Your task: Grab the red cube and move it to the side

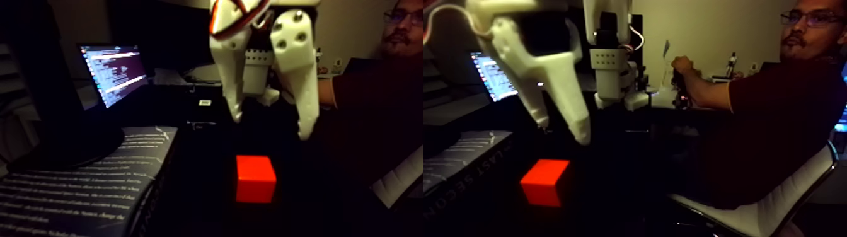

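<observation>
book (75, 195) (print unreadable) beside red cube (256, 179), open tool (271, 126) above.

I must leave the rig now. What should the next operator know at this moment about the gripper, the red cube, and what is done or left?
Gripper: open, holding nothing, hanging above the dark table, fingertips pointing down.
Red cube: resting on the table, just below the gripper and apart from it, untouched. A book lies to its left in the fixed view.
Done: the gripper stands over the cube.
Left: lower the gripper around the cube, close, lift, and move it to the side.
Note: a person sits at the right, one hand raised near other equipment.
</observation>
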`<action>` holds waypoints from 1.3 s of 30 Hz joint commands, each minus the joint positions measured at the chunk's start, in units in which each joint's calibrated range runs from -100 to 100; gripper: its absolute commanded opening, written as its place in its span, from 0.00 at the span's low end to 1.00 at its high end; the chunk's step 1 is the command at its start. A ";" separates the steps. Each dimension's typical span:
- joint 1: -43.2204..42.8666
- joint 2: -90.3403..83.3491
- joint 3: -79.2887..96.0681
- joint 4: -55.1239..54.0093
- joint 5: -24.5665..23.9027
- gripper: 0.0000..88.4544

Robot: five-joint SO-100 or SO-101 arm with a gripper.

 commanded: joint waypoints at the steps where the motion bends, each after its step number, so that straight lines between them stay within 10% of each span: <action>1: -0.30 0.71 -2.05 -3.39 -1.90 0.36; 9: -0.21 2.56 -2.78 -6.85 -5.13 0.36; 39: 3.78 9.54 -7.49 -7.11 12.29 0.35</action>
